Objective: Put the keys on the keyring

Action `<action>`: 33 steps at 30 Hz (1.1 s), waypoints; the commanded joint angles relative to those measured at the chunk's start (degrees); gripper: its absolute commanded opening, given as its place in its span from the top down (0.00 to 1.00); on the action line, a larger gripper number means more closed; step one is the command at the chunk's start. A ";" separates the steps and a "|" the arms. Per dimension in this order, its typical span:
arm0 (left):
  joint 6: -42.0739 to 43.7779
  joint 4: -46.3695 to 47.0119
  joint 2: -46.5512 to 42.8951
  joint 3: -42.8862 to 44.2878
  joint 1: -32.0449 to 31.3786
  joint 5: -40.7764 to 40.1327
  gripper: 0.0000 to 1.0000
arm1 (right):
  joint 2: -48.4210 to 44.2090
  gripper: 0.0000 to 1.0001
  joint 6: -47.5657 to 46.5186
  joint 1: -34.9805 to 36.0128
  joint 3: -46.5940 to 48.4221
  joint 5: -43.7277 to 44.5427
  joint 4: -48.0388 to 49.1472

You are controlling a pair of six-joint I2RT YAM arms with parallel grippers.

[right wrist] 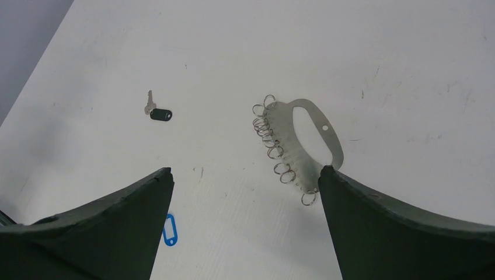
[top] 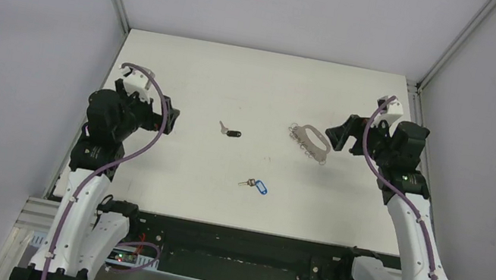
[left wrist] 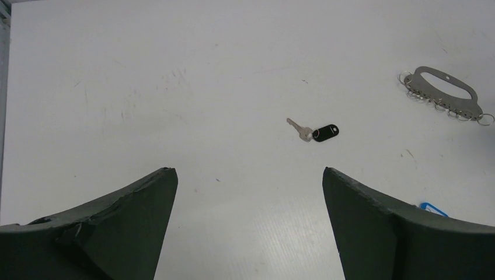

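Note:
The black-headed key [top: 230, 131] lies mid-table; it also shows in the left wrist view [left wrist: 315, 131] and the right wrist view [right wrist: 157, 112]. The blue-tagged key [top: 255, 185] lies nearer the front; its tag shows in the right wrist view [right wrist: 169, 230] and peeks past a finger in the left wrist view [left wrist: 433, 208]. The silvery keyring [top: 310, 140] with small split rings lies flat at the right [left wrist: 446, 93] [right wrist: 299, 144]. My left gripper [top: 171, 114] [left wrist: 250, 175] is open and empty, left of the black key. My right gripper [top: 336, 134] [right wrist: 245, 172] is open and empty, just right of the keyring.
The white table [top: 262, 88] is walled by grey panels on the left, back and right. A dark base rail [top: 233, 249] runs along the front edge between the arm mounts.

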 commanded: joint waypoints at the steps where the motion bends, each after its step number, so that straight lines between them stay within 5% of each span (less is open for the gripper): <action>1: -1.17 1.65 -1.40 -1.45 0.42 1.28 0.00 | -0.36 0.02 -0.72 0.16 0.53 -0.07 0.83; 10: 3.65 -5.21 1.49 1.85 0.05 4.02 0.00 | 5.18 0.02 -2.15 2.53 3.33 6.44 -0.27; 15: 5.27 -9.77 7.20 6.00 -2.22 2.10 0.00 | 19.20 0.02 -5.77 7.65 13.64 20.70 -6.07; 20: 5.41 -11.50 10.77 8.10 -4.19 0.80 0.00 | 36.16 0.01 -11.05 12.59 24.41 24.94 -11.11; 26: 6.13 -10.99 13.76 7.77 -4.55 1.71 0.06 | 47.34 0.19 -17.55 17.75 28.30 25.91 -12.72; 33: 6.65 -10.48 16.52 7.79 -5.51 2.19 0.10 | 51.67 0.27 -18.06 18.99 30.50 22.37 -12.21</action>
